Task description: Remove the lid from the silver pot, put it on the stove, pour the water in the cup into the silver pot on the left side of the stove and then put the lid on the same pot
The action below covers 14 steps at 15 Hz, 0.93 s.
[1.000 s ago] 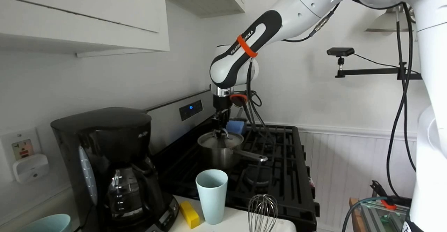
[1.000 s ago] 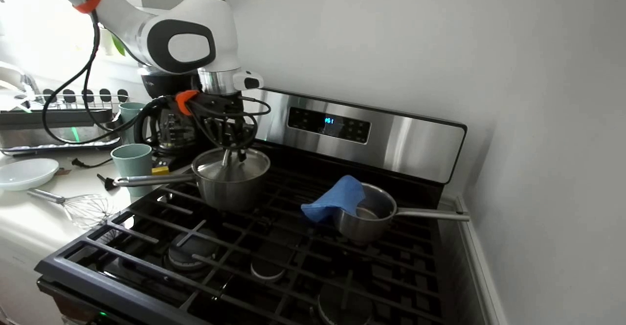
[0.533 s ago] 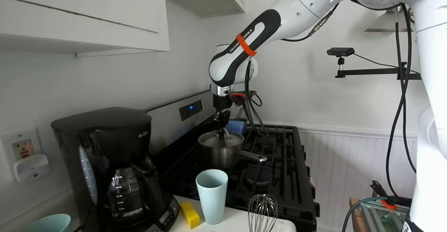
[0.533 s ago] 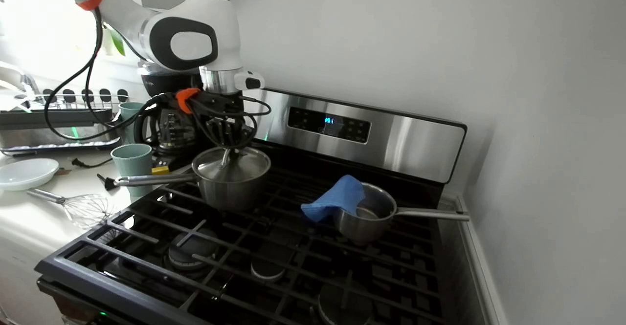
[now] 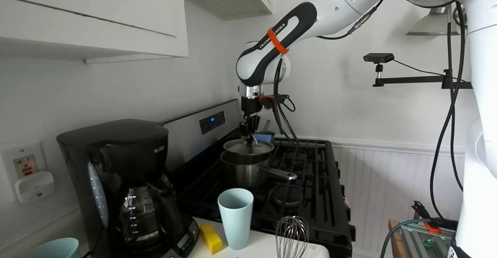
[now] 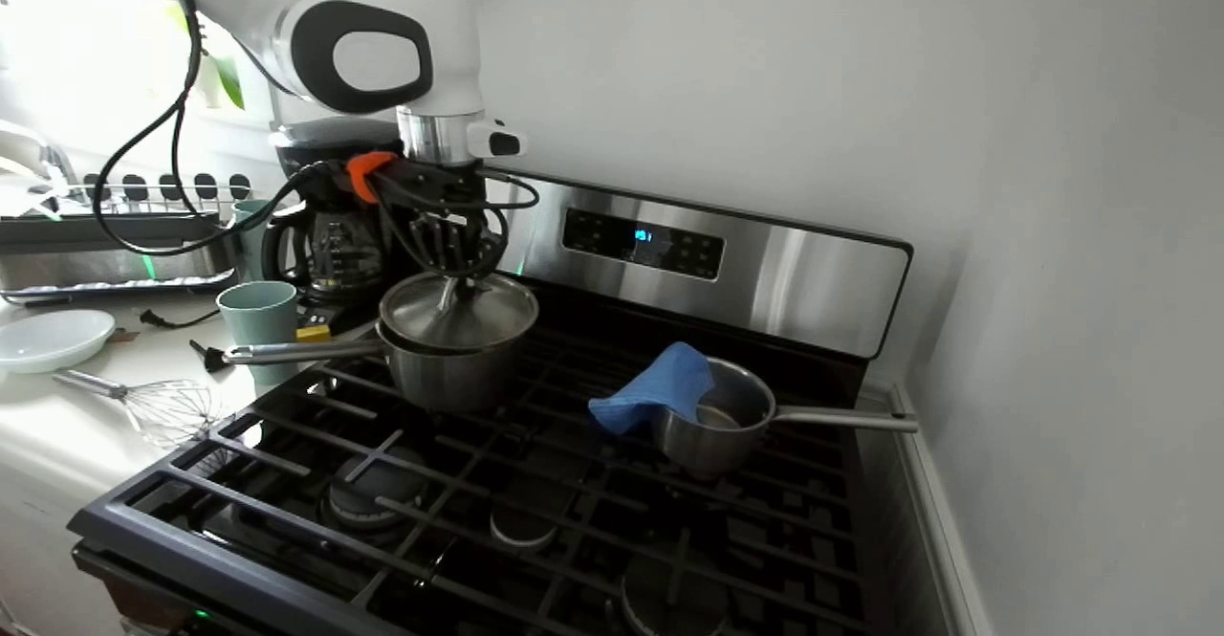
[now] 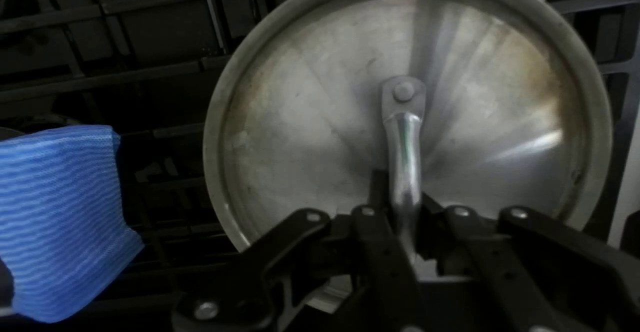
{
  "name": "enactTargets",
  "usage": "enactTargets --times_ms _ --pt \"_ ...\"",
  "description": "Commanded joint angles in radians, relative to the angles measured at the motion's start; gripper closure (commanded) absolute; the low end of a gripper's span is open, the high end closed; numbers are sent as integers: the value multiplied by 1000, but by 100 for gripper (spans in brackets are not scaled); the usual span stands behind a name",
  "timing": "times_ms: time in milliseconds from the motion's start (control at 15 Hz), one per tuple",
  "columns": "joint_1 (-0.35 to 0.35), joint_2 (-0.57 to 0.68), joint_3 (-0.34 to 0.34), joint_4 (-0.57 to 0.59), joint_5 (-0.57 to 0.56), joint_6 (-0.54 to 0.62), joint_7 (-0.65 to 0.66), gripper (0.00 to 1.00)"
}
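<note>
My gripper is shut on the handle of the lid. In the wrist view the black fingers stand on both sides of the metal handle of the lid. The lid hangs slightly tilted just above the silver pot, with a dark gap showing at the pot's rim. Both also show in an exterior view, the lid over the pot. The pot stands on the stove. The mint cup stands upright on the counter beside the stove; its contents are not visible.
A second steel pan with a blue cloth over its rim stands on the stove. A coffee maker, a yellow block and a whisk are near the cup. The pot's handle sticks out over the grates.
The lid has risen off the pot with my gripper, which moved up. Half a second ago the lid sat on the rim. The pot and cup have not moved.
</note>
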Motion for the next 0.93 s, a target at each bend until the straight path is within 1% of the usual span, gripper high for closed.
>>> enactTargets --times_ms 0,67,133,267,333,400,533,600,667,867 --pt "-23 -80 -14 -15 -16 -40 2 98" --pt "-27 -96 -22 -19 -31 -44 10 98" --pt "-34 -109 -31 -25 -30 -39 18 98" --pt "-50 -136 -54 -39 -19 -66 42 98" --pt "-38 -85 -41 -2 -10 -44 14 98" --pt "-43 -91 -48 -2 -10 -49 12 92" --pt "-44 -87 -47 -2 -10 -49 11 92" --pt "-41 -82 -44 -1 -10 -49 11 98" --pt "-43 -69 -45 15 -10 -64 23 98" --pt "-71 -43 -78 44 -10 -54 94 98"
